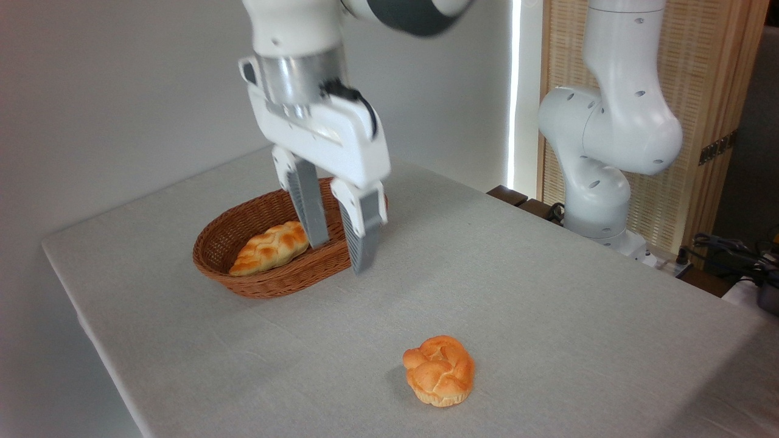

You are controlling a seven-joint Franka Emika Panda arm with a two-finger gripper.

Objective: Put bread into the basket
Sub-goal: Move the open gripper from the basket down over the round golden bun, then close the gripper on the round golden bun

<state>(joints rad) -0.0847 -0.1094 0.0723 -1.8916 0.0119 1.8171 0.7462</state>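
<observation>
We are observing the hand (339, 249), fingers widely parted and holding nothing, hanging beside the oval brown wicker basket (268, 281); the round golden knotted bun (439, 370) is lying well apart on the surface (548, 316).

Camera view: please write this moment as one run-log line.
gripper: open, empty, beside basket | bun: on table, untouched | braided loaf: in basket

Table (548, 316) under pale grey cloth. Basket (268, 281) sits toward the far-left corner, a braided loaf (269, 248) inside. Bread (439, 370) lies alone near the front edge, well apart from the basket.
</observation>
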